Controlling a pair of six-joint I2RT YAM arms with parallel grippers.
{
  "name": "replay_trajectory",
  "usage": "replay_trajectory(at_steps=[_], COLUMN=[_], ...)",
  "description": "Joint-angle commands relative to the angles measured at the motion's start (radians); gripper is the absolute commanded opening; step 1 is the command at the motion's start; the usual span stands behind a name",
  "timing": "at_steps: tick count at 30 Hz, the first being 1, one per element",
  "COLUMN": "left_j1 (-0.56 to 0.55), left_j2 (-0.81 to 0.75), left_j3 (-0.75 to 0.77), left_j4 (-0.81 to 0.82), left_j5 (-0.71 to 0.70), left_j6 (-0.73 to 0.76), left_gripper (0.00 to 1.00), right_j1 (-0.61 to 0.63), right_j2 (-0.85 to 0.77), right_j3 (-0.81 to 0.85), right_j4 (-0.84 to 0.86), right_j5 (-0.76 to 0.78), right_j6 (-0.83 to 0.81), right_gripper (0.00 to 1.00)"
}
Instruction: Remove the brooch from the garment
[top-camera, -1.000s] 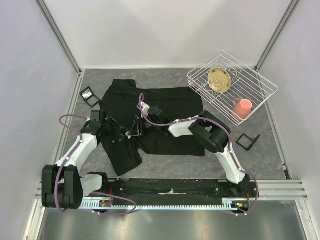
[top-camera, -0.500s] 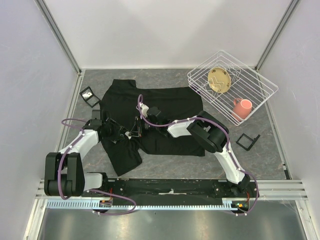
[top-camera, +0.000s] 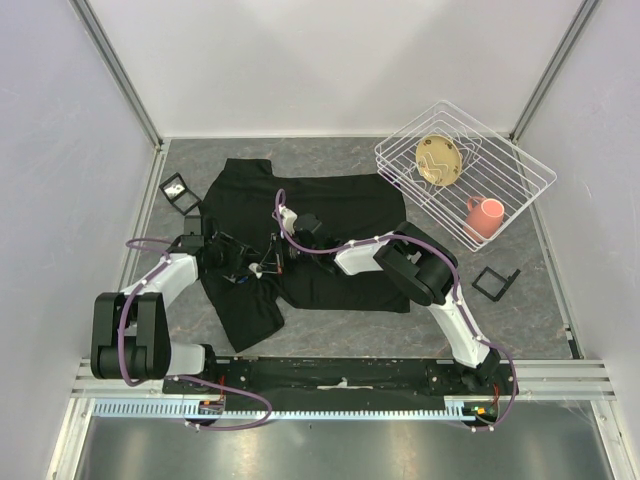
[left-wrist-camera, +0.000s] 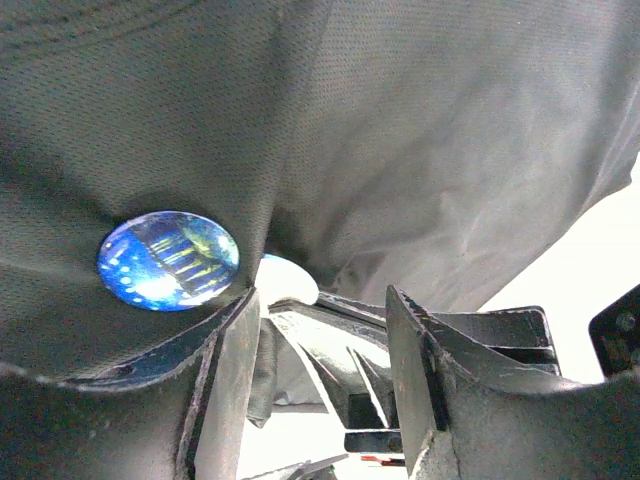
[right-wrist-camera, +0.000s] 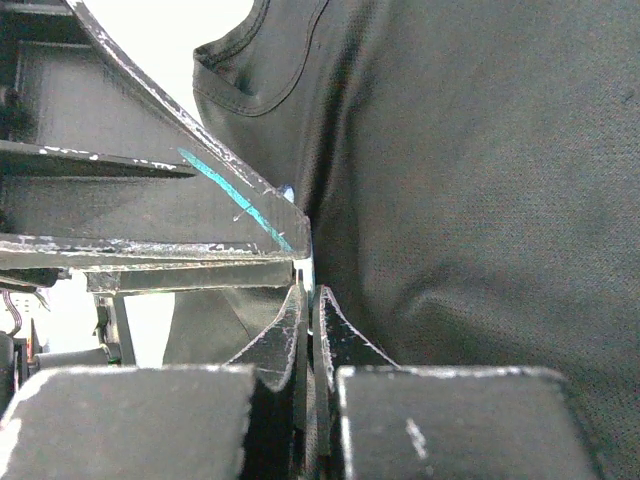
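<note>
The garment (top-camera: 335, 205), a black T-shirt, lies spread on the table and fills both wrist views (left-wrist-camera: 430, 150) (right-wrist-camera: 480, 180). The brooch (left-wrist-camera: 168, 260), a shiny blue oval, sits on a raised fold of the fabric, just above and left of my left gripper's left fingertip (left-wrist-camera: 240, 305). My left gripper (left-wrist-camera: 320, 295) (top-camera: 238, 262) is open, and between its jaws I see the right gripper's fingers and a small white rounded piece at their tips. My right gripper (right-wrist-camera: 310, 285) (top-camera: 266, 264) meets it tip to tip, its jaws pressed together on what looks like this white piece.
A white wire rack (top-camera: 520, 170) at the back right holds a yellow plate (top-camera: 438, 160) and a pink mug (top-camera: 485, 215). Small black square frames lie at the left (top-camera: 178, 192) and at the right (top-camera: 496, 282) of the garment.
My right gripper's jaws have closed. My left arm has moved up the table and towards the right gripper, and its jaws have widened slightly.
</note>
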Motion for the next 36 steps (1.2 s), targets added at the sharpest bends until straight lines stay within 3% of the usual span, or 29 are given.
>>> replay_trajectory(at_steps=[1, 36], left_j1=[0.005, 0.005], left_j2=[0.017, 0.057], left_j3=[0.009, 0.013], left_j4=[0.059, 0.030], left_j5=[0.067, 0.029], left_j6=[-0.080, -0.135], left_gripper=[0.60, 0.62], right_j1=[0.003, 0.037], right_j2=[-0.008, -0.017], right_j3=[-0.004, 0.017], right_j4=[0.056, 0.010], right_j5=[-0.007, 0.031], right_j6=[-0.001, -0.056], right_gripper=[0.00, 0.00])
